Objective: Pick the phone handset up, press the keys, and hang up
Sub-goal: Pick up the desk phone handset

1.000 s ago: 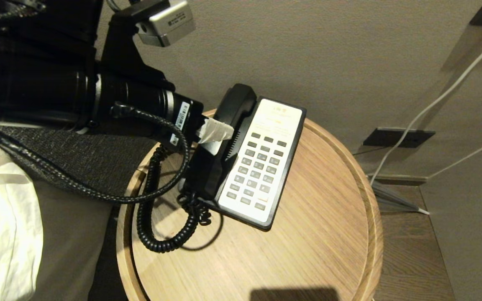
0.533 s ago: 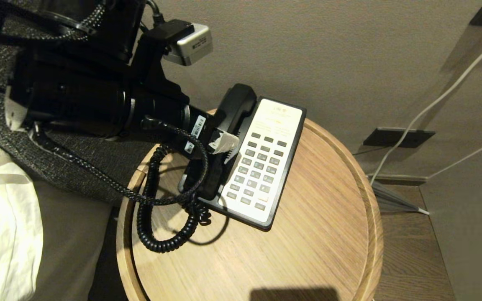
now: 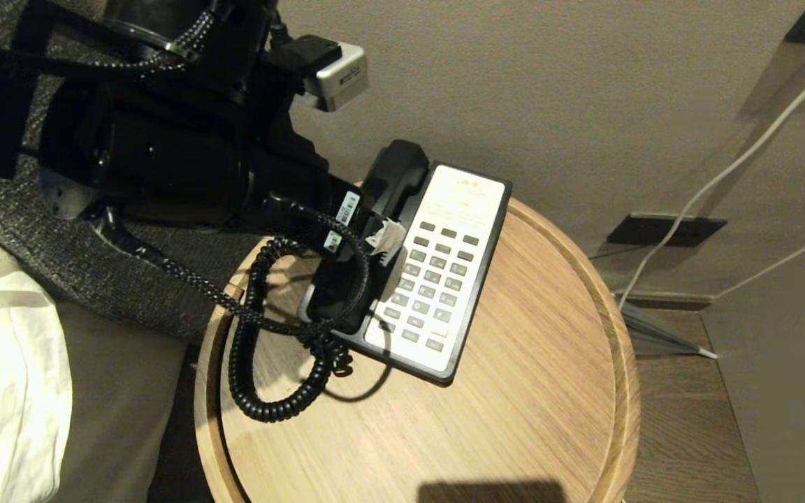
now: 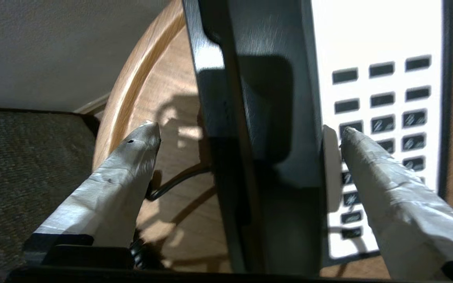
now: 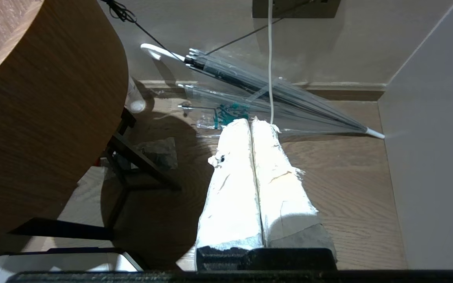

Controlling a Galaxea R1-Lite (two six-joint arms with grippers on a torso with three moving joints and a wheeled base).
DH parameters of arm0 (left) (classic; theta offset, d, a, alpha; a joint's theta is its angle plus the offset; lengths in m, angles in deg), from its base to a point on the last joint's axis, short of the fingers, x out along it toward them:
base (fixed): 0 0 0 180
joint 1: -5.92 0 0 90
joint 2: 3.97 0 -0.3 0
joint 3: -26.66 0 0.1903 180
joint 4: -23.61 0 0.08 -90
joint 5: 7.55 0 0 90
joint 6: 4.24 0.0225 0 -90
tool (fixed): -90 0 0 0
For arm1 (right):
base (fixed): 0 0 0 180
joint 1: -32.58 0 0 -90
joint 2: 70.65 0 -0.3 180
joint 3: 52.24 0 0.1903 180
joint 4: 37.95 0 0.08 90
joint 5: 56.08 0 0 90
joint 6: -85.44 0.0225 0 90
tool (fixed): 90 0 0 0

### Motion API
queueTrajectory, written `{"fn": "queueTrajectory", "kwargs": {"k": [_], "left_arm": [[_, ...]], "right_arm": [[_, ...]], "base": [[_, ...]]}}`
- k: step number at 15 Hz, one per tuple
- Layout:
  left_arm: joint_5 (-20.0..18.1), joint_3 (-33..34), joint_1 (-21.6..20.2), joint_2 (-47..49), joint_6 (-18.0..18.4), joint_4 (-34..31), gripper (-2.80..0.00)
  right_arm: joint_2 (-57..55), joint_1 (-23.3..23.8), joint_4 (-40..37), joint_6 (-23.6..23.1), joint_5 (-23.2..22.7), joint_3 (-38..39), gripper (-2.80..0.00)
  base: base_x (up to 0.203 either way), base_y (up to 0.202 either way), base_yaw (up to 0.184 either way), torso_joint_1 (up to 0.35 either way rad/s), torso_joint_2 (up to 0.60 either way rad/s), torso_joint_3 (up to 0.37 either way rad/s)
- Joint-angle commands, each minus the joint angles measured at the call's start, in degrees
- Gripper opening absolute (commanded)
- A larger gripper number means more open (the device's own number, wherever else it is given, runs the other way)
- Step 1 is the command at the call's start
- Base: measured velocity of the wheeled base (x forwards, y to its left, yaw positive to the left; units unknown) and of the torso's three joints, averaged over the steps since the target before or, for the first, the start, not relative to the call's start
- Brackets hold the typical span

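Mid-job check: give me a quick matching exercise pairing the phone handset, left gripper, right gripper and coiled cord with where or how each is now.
Things:
1. phone handset
2. left gripper
3. right gripper
4. coiled cord

States:
A. fingers pressed together, hanging over the floor near a clear umbrella
B. looped on the round wooden table
C. lying in its cradle on the phone base, beside the keys
D. fingers spread wide, one on each side of the handset

Pairs: 1-C, 2-D, 3-A, 4-B
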Motion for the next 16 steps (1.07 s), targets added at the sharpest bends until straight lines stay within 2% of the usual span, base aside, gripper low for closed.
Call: {"fn": "queueTrajectory", "kwargs": {"k": [1,5,6,16], "left_arm": [[0.1,-1.0,0.6,1.0,-1.0,-0.3,0.00],[0.1,-0.2,0.8,1.6,-2.8,-0.3,0.00],[0.2,-0.1,0.8,1.6,-2.8,-0.3,-2.80],[0.5,-0.2,1.9,0.9,-3.1,-0.2,-2.80]], "right_arm": [[0.0,0.0,0.1,0.0,0.0,1.1,-2.80],[0.0,0.0,0.0,0.0,0.0,1.1,-2.80],[-0.1,0.0,0.1,0.0,0.0,1.1,-2.80],[-0.1,0.0,0.1,0.0,0.0,1.1,-2.80]], "base": [[0.000,0.000,0.000,0.000,0.00,0.000],[0.000,0.000,0.000,0.000,0.00,0.000],[0.000,0.000,0.000,0.000,0.00,0.000],[0.000,0.000,0.000,0.000,0.00,0.000]]}}
